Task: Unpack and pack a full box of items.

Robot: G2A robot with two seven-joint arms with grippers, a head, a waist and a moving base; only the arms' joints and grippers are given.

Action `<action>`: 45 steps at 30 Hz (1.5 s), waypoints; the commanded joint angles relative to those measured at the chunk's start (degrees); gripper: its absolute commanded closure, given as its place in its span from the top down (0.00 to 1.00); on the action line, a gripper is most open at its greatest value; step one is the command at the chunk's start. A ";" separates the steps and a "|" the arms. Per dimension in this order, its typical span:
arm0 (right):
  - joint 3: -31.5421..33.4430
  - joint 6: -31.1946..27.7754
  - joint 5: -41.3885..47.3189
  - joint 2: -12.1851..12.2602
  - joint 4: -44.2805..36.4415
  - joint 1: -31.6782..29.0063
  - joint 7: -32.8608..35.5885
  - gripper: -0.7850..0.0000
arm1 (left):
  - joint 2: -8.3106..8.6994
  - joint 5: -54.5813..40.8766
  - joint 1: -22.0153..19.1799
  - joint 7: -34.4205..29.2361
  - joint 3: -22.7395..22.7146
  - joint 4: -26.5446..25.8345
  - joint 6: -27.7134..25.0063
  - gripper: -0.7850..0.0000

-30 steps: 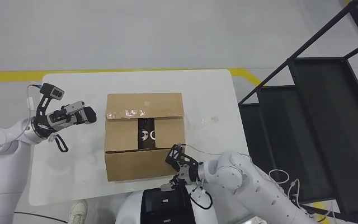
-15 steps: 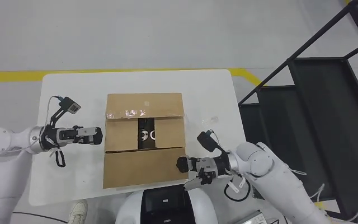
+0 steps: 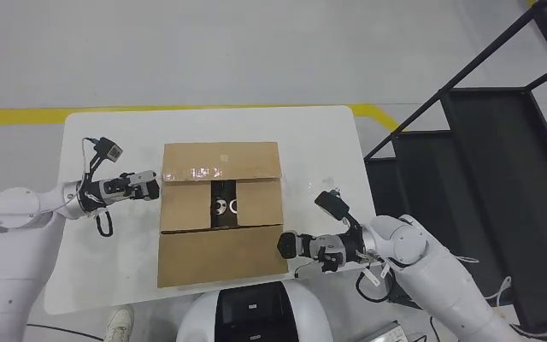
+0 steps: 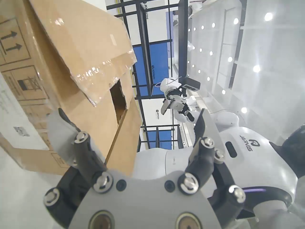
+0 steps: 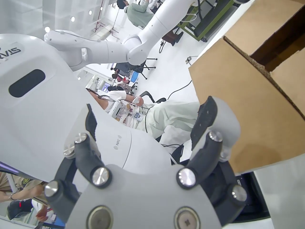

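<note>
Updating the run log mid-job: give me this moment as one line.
box: on table, flaps partly open, dark items in gap | left gripper: open, beside box's left side | right gripper: open, at box's near right corner

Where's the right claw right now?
Top view: the right claw is open beside the right front corner of the cardboard box, at the robot's edge of the white table.

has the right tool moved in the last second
Yes: the right tool slid rightward off the near corner of the box, now just beside its near flap.
</note>
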 commanded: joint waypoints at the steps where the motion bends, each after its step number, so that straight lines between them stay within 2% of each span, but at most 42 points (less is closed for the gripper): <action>1: -0.88 -0.16 0.99 0.50 0.02 0.47 -0.16 1.00 | -0.26 -1.32 -0.85 -0.67 0.73 0.71 -0.31 1.00; 14: -4.77 -3.15 2.35 4.24 0.78 2.68 -3.15 1.00 | -2.11 -7.50 -5.61 -2.53 4.87 3.82 -1.57 1.00; 20: -6.45 -4.60 2.83 5.89 0.92 3.44 -4.60 1.00 | -2.78 -13.08 -7.12 -3.62 4.86 2.89 -1.75 1.00; 24: -7.82 -5.53 2.94 6.83 1.57 4.25 -5.54 1.00 | -3.28 -10.84 -9.23 -1.01 6.00 2.92 -2.07 1.00; 29: -9.12 -7.02 3.42 7.86 2.20 5.28 -7.03 1.00 | -4.55 -8.37 -13.86 4.85 8.86 4.76 -0.70 1.00; 35: -9.86 -9.27 4.35 9.18 3.31 5.53 -9.27 1.00 | -6.35 -5.81 -20.73 10.33 12.30 9.78 0.15 1.00; 40: -10.02 -9.98 4.79 9.55 3.50 5.51 -9.98 1.00 | -8.01 -1.22 -27.43 14.53 15.78 16.90 2.36 1.00; 45: -10.02 -9.98 4.79 9.55 3.50 5.51 -9.98 1.00 | -9.65 5.15 -32.44 16.79 19.79 23.83 2.97 1.00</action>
